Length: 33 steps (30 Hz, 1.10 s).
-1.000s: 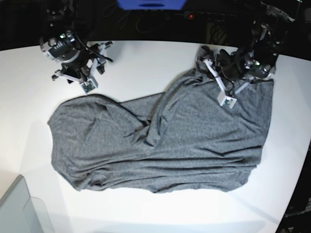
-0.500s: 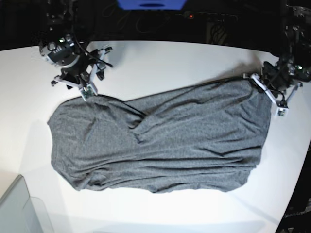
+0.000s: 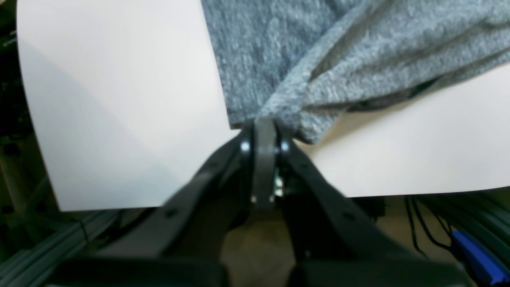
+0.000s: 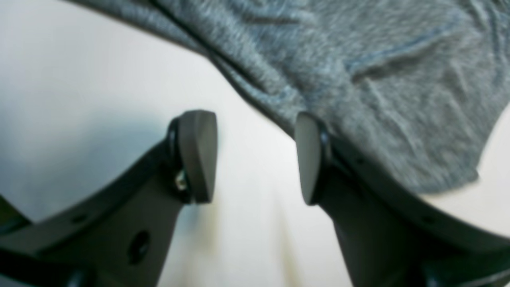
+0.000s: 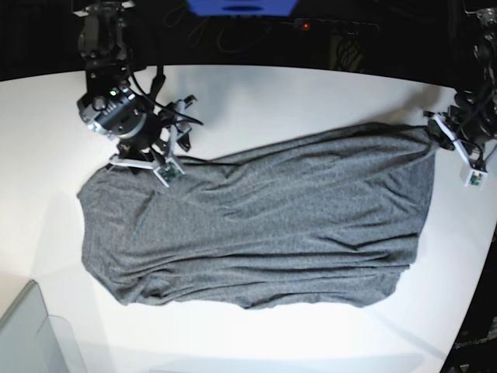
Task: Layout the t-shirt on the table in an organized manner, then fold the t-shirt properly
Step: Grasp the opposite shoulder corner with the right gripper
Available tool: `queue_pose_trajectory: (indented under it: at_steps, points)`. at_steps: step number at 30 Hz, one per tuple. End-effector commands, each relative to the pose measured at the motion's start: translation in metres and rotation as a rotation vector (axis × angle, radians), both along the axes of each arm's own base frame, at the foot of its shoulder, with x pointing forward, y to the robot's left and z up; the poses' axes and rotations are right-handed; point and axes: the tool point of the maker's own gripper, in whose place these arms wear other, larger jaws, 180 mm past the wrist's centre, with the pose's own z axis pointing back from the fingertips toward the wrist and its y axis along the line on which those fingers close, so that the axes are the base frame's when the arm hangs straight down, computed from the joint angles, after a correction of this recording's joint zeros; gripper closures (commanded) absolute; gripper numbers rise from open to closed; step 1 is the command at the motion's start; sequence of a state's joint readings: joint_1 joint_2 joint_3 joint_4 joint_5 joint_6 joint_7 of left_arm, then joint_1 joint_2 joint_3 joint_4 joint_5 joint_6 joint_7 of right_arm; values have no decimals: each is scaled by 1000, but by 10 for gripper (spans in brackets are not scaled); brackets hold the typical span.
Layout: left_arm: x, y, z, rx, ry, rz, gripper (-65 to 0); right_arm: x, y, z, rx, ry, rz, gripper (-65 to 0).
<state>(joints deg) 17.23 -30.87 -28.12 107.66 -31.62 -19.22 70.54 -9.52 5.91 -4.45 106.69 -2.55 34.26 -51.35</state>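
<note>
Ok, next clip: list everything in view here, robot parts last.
t-shirt: one, dark heather grey, spread lengthwise across the middle of the table.
table: one, glossy white, under everything.
clear panel: one, translucent, bottom left corner of the base view.
blue object: one, top edge, beyond the table.
left end effector: one, black, shut on the t-shirt's far corner.
right end effector: one, black, open at the t-shirt's edge.

- Robot lab, test bench setup.
- White table [image 5: 256, 93], curved edge, two arms [image 5: 116, 109] mounted at 10 and 2 o'clock.
- Cables [image 5: 233, 35], red indicator light [image 5: 305, 26], blue box [image 5: 242, 6] at 12 o'clock.
- Aluminium frame rails [image 3: 48, 243] below table edge.
</note>
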Motion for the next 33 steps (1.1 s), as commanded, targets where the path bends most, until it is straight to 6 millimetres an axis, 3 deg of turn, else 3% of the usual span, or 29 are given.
queue_pose_trajectory:
  at_steps: [1,8,16,19,21,24,25,29,33]
  points:
    - [5,7,12,26,-35,1,-2,11,0,4,8,-21,1,-323]
    - [-2,7,7,25,-12,1,-2,30,1,-14,47,-12,-4,-319]
    - [-3,6,6,16,-11,-1,-2,23,2,-46,95,38,-6,-312]
    - [-3,6,7,17,-12,1,-2,20,0,-58,108,60,-12,-252]
    - [-2,6,7,15,-16,1,-2,19,-8,-62,97,64,-11,-178]
    - [2,2,13,22,-36,-18,-2,17,-10,-65,100,69,-15,-19]
    - [3,1,17,26,-46,-25,-2,16,-11,-66,95,72,-16,0]
    - [7,-7,28,35,-81,-51,-2,15,-20,-66,81,68,-17,0]
    - [8,-11,30,21,-90,-59,-2,14,-48,-61,77,51,-105,0]
